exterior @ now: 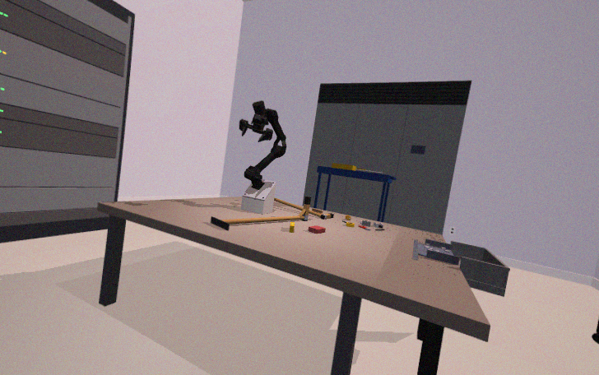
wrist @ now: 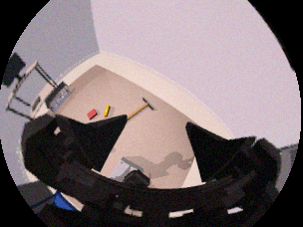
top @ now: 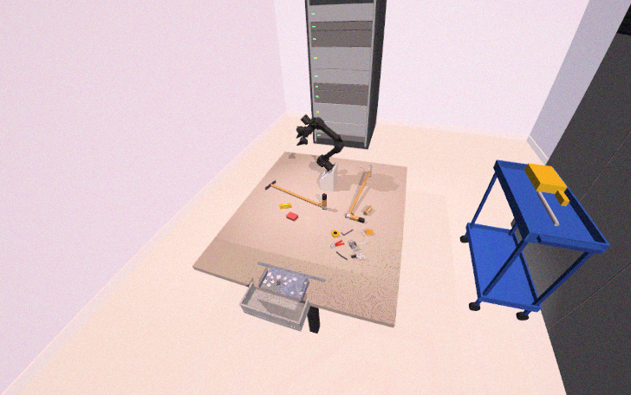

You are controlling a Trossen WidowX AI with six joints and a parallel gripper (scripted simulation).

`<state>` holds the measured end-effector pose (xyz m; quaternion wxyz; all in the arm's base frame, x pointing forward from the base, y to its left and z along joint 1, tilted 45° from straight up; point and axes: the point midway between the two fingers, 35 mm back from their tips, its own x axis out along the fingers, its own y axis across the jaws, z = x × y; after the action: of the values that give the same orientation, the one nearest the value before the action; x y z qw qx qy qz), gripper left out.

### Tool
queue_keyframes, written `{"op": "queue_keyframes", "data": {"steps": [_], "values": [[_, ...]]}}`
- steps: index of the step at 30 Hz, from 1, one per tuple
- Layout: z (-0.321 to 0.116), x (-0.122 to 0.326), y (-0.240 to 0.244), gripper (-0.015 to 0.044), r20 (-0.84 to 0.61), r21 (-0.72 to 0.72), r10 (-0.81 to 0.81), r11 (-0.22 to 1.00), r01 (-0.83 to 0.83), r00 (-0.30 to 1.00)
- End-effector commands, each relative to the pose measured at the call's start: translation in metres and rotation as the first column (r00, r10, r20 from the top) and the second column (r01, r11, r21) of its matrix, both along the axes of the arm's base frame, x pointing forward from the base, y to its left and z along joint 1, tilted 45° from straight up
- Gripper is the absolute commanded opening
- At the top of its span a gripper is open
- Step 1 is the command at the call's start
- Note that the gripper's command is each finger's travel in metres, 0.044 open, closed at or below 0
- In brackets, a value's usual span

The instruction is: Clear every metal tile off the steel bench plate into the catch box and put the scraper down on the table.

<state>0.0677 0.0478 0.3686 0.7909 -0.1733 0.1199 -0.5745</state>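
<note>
My gripper point(top: 300, 136) point(exterior: 253, 136) point(wrist: 156, 121) is open and empty, high above the table's back left part. A long wooden-handled tool with a wide black blade point(top: 295, 194) point(exterior: 260, 219) point(wrist: 138, 111) lies on the table; a black-tipped grip stands upright at its other end. A second long wooden-handled tool point(top: 360, 192) point(exterior: 294, 204) lies right of the arm base, with its black-tipped grip lying sideways. Several small pale tiles point(top: 271, 281) lie on the steel plate point(top: 300, 291) at the table's front edge. The grey catch box point(top: 274, 316) point(exterior: 490, 281) adjoins its outer end.
A red block point(top: 291, 216) point(exterior: 316, 229) point(wrist: 92, 113) and a yellow piece point(top: 285, 205) point(exterior: 291, 227) point(wrist: 107, 111) lie near the first tool. A tape measure point(top: 335, 233), red-handled pliers point(top: 339, 242) and other small items lie mid-right. A thin grey rail runs behind the plate.
</note>
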Motion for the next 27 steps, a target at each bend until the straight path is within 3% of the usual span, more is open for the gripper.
{"op": "queue_keyframes", "data": {"steps": [1,27], "values": [[0.012,-0.002,-0.007,0.0440,-0.029,-0.012,-0.041,0.999,0.040,0.999],[0.081,-0.019,-0.047,0.0440,-0.284,-0.103,-0.258,0.966,0.238,0.923]]}}
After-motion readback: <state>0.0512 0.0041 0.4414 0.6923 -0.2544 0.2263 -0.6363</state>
